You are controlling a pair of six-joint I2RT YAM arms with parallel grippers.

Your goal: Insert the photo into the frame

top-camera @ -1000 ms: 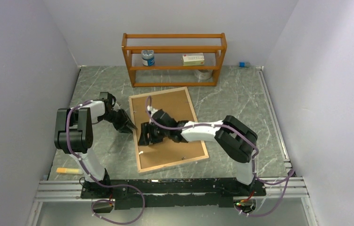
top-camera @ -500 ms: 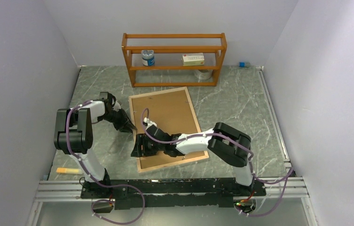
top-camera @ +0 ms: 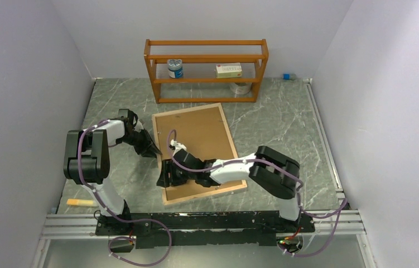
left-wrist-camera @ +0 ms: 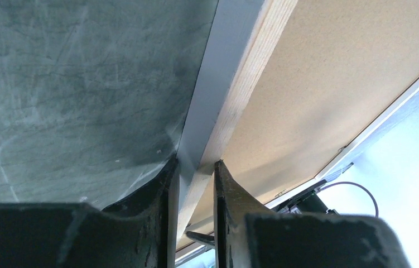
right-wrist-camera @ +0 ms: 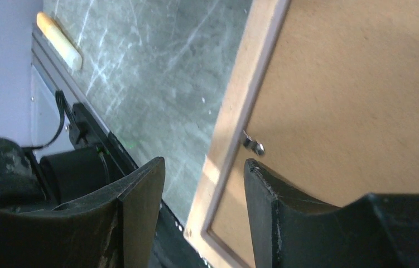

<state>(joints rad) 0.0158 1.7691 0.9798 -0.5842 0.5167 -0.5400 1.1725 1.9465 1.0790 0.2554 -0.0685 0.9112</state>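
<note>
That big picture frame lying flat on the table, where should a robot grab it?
By its thin rim, coming in low from the side. The frame lies flat, back up, far too wide across for the jaws; only the edge fits. The left gripper clamps the left rim this way.

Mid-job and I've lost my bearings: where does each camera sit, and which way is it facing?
Top external: above and behind the bases, facing down the table toward the shelf rack; both arms show.
Left wrist: low at the frame's left rim, facing along it; the left gripper pinches that rim.
Right wrist: above the frame's near-left corner, facing down; its rim shows between the right gripper's open fingers.
Shared: both wrist views show the frame's left rim and brown back.
</note>
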